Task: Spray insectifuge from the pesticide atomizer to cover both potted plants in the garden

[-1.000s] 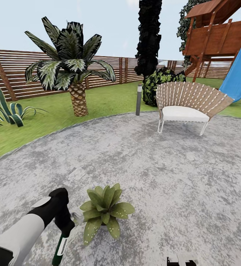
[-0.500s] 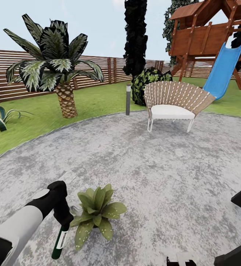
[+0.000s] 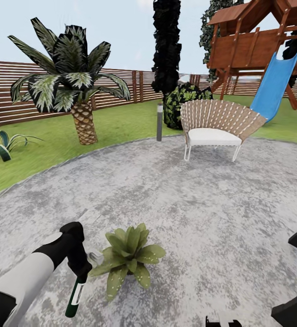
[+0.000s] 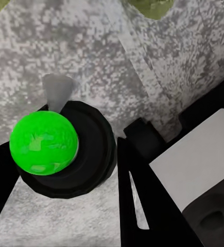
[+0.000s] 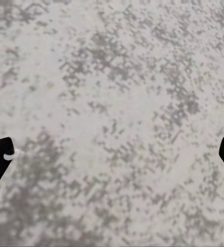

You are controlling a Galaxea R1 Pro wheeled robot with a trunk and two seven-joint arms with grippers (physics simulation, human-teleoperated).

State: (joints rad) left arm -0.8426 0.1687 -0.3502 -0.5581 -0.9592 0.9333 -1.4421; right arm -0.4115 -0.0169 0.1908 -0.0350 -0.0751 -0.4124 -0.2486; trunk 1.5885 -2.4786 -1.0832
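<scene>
Since 0.5 s ago camera panned slightly; arm pose by plant unchanged. Left gripper (image 3: 78,268) clamped on pesticide atomizer (image 3: 74,297), bottle hanging near-vertical, nozzle toward potted plant (image 3: 129,260) just beside it on patio (image 3: 203,204). Right gripper (image 5: 112,154) fingers spread, well apart from plant. Left arm nearer.

Your head camera has swung slightly back left. The potted plant (image 3: 129,261) now sits a touch farther from your left gripper (image 3: 81,270).
</scene>
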